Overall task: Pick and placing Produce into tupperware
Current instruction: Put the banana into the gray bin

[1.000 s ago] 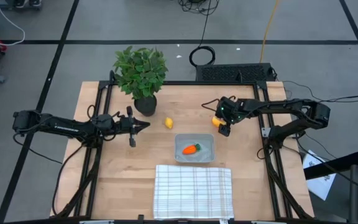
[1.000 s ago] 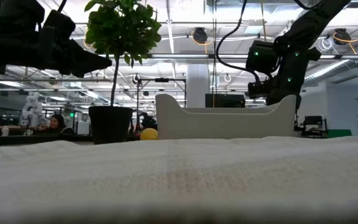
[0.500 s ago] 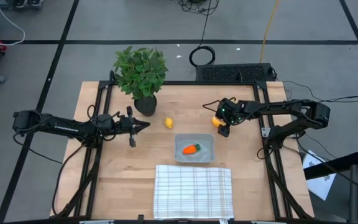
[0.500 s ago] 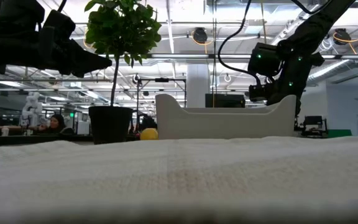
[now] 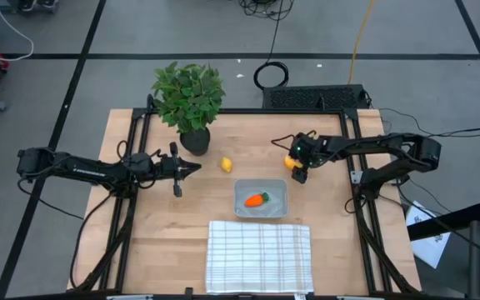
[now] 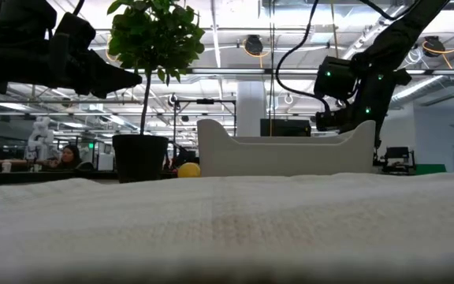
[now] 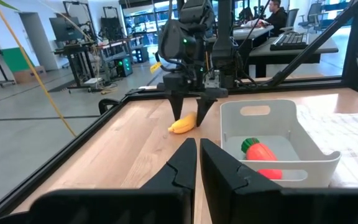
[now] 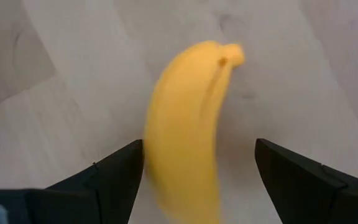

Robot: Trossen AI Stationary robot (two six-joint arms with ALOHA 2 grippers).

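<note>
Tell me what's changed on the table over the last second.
The right pincer has come down a little, its open fingers now straddling the banana on the table; nothing gripped yet. The left pincer, carrot in the tupperware and lemon stayed put.

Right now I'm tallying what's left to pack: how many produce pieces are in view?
3. The carrot lies in the tupperware. The lemon sits on the table near the plant pot. The banana lies on the table between the right gripper's open fingers.
</note>
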